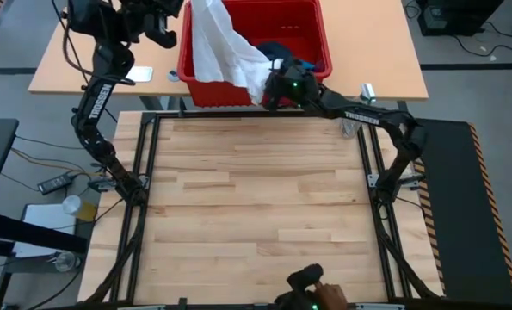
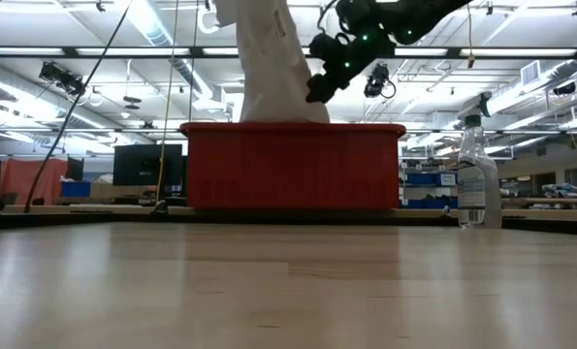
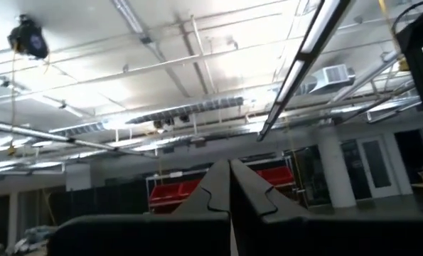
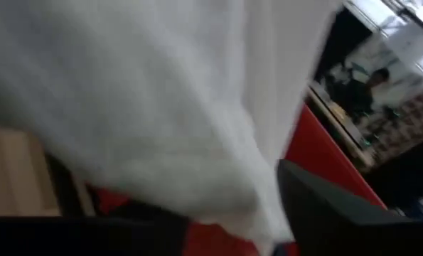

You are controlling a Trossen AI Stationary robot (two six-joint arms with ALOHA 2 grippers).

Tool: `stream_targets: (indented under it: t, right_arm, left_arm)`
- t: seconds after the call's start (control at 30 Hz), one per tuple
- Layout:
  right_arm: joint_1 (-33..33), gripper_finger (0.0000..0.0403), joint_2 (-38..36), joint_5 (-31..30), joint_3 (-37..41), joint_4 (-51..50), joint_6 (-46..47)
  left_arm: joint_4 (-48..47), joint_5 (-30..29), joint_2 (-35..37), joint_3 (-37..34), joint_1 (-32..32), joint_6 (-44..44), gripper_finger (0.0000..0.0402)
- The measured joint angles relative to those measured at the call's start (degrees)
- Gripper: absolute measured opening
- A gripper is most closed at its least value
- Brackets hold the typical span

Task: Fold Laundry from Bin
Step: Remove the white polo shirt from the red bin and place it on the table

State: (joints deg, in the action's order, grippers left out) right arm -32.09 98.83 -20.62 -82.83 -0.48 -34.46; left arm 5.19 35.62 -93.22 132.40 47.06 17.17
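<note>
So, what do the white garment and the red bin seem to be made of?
White garment: looks like soft woven cloth, matte; it hangs in loose folds and drapes down inside the rim.
Red bin: probably moulded plastic with a slight sheen; its ribbed wall and thick rim keep a stiff shape.

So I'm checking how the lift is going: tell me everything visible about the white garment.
The white garment is soft, creased cloth, pulled up out of the red bin into a tall hanging drape. Its top goes up to the left hand. Its lower end hangs down behind the bin's front rim, beside the right hand.
</note>
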Motion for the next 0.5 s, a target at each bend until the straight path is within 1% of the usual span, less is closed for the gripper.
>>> stream_targets:
  t: [0.07, 0.13, 0.17, 0.2, 0.37, 0.5]
  right_arm:
    - [-0.08, 0.0113, -1.15, -0.74, 0.23, -2.06, -0.42]
    - [-0.05, 0.0046, -3.50, 0.38, 0.22, -2.27, -2.22]
    - [-0.02, 0.0024, -5.00, 1.35, 0.13, -2.74, -3.06]
    - [0.24, 0.0016, -6.38, 2.11, 0.02, -3.16, -3.54]
    - [2.49, 0.0025, -13.31, 2.74, 0.06, -11.67, -1.24]
    - [4.10, 0.0009, -18.96, 6.59, -0.63, -17.38, 7.14]
  left_arm:
    - [-2.97, -0.02, 0.71, 0.02, 1.08, 0.00, 0.0000]
    - [-6.38, -0.01, 1.39, 0.02, 2.23, -0.08, 0.0000]
    - [-8.25, 0.00, 1.65, 0.02, 2.63, -0.71, 0.0000]
    - [-10.71, -0.03, 1.99, 0.02, 2.88, -1.99, 0.0000]
    - [-26.71, -0.03, 3.53, 0.02, 5.05, -11.63, 0.0000]
    - [-36.11, -0.54, 3.43, 0.02, 6.53, -16.28, 0.0000]
